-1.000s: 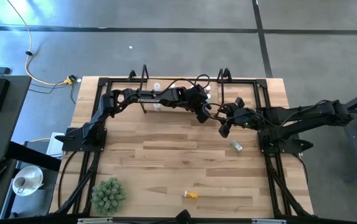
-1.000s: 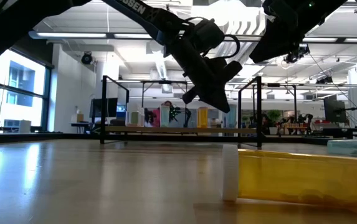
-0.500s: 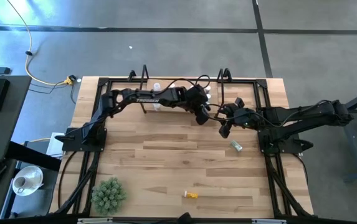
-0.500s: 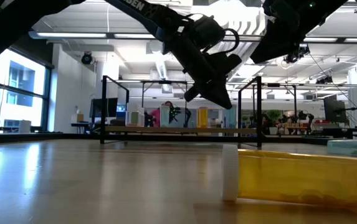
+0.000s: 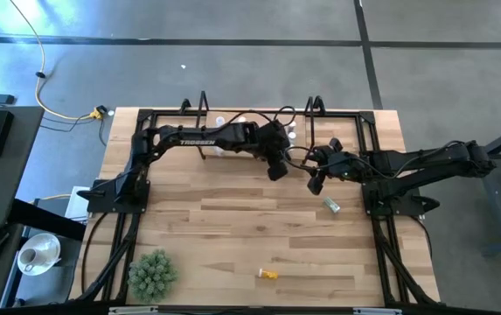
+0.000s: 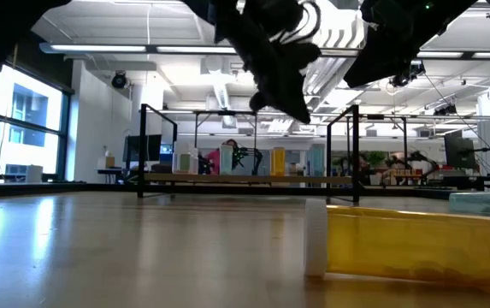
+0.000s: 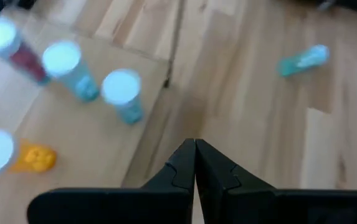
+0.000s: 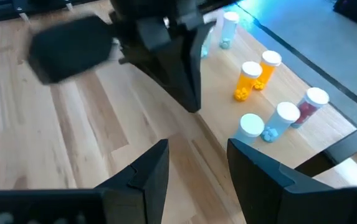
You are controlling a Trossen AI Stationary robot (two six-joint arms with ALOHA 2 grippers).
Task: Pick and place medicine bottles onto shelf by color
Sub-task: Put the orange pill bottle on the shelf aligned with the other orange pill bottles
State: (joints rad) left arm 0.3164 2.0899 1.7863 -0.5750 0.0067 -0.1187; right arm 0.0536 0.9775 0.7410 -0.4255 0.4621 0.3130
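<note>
- Left gripper (image 7: 195,163) has its fingers pinched fully together with nothing in them; it hangs above the table just in front of the shelf (image 5: 254,140).
- Right gripper (image 8: 197,165) sits right beside it, fingers parted, holding nothing.
- On the shelf: three teal bottles (image 7: 123,94), two orange ones (image 8: 248,79), one that looks purple-ish (blurry), plus a pale one.
- A teal bottle (image 5: 331,206) lies loose on the table near the right arm.
- An orange bottle (image 5: 268,274) lies at the front edge.
</note>
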